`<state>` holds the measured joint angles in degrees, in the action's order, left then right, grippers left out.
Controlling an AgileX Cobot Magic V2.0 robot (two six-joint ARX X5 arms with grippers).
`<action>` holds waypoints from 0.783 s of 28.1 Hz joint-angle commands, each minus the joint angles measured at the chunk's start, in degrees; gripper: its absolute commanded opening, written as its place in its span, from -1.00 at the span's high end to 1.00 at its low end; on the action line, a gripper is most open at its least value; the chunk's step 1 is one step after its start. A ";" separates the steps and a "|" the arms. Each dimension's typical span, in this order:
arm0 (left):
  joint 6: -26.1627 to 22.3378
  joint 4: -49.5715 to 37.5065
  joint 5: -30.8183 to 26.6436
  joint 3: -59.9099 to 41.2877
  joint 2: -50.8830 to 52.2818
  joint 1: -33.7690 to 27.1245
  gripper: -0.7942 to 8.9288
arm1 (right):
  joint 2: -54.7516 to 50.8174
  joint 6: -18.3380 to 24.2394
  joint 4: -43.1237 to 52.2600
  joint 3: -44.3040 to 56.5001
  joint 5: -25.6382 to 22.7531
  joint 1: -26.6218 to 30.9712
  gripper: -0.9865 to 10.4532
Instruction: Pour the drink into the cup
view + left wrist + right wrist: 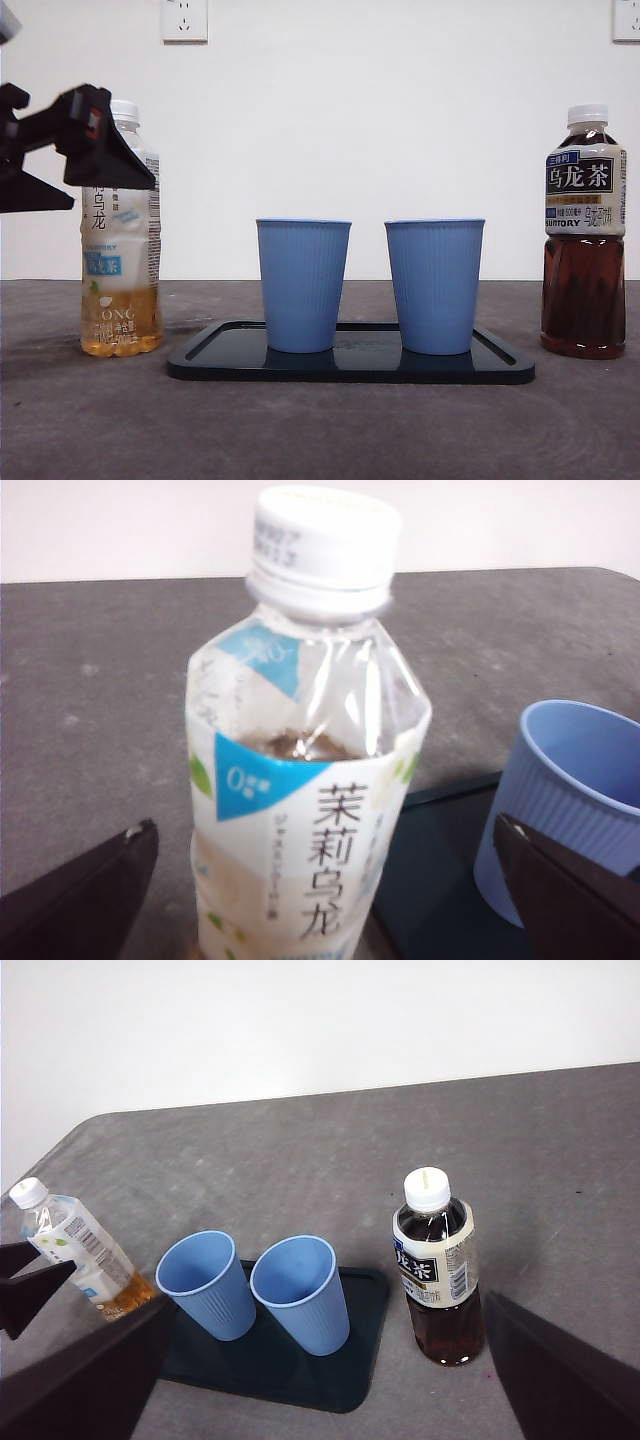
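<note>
2 blue cups stand side by side on a dark tray (505, 362) in the middle of the grey counter (320, 430), both upright and close together without touching. The left cup (302, 285) and the right cup (434, 287) look empty from above in the right wrist view.

The pale bottle (121, 270) stands upright on the counter just beside the tray's left end, white cap on, with a low band of amber drink at its base. The left gripper (325, 885) is at this bottle: in its wrist view the 2 jaws are spread wide, 1 on each side of the bottle's labelled body, and neither jaw touches it. In the front view that gripper comes in from the left edge as a black shape at the height of the bottle's shoulder, partly covering it.

The dark bottle (585, 240) stands upright on the counter to the right of the tray, apart from it, capped and filled with brown tea to above its label.

The right gripper (330, 1380) hangs high over the near side of the counter, looking down on the cups and both bottles. Its jaws are wide apart and hold nothing.
</note>
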<state>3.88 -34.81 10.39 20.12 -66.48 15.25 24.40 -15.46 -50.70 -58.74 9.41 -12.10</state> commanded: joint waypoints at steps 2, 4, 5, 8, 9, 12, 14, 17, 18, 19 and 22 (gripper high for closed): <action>-1.51 -5.97 -0.02 0.31 -4.50 0.22 -0.25 | 0.17 -0.61 0.31 -1.07 -0.33 -0.20 -0.03; -1.53 -8.61 -0.02 0.35 -6.73 0.22 -0.25 | 0.17 -0.61 0.31 -1.07 -0.39 -0.20 -0.03; -1.53 -9.55 -0.02 0.46 -7.82 0.22 -0.25 | 0.17 -0.61 0.31 -1.07 -0.42 -0.20 -0.03; -1.53 -11.61 -0.02 1.03 -10.75 0.22 -0.24 | 0.17 -0.59 0.31 -1.07 -0.42 -0.20 -0.03; -1.64 -11.96 -0.02 1.31 -11.63 0.20 -0.23 | 0.17 -0.59 0.33 -1.07 -0.42 -0.20 -0.03; -2.19 -12.09 -0.02 2.45 -13.68 0.20 -0.06 | 0.17 -0.57 0.31 -1.07 -0.44 -0.20 -0.03; -3.13 -12.26 -0.02 3.08 -14.67 0.20 0.06 | 0.17 -0.57 0.31 -1.07 -0.44 -0.20 -0.03; -3.89 -13.97 -0.02 3.30 -15.76 0.20 0.17 | 0.17 -0.59 0.28 -1.07 -0.44 -0.20 -0.03; -3.89 -14.12 -0.02 3.30 -15.87 0.20 0.21 | 0.17 -0.59 0.26 -1.07 -0.42 -0.20 -0.03; -3.91 -14.10 -0.02 3.30 -15.87 0.20 0.25 | 0.17 -0.59 0.26 -1.07 -0.42 -0.20 -0.03; -3.89 -14.36 -0.02 3.30 -15.85 0.20 0.35 | 0.17 -0.59 0.26 -1.07 -0.42 -0.20 -0.03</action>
<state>0.49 -48.18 10.00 22.70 -81.47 15.25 24.40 -15.46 -50.74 -58.74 9.04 -12.10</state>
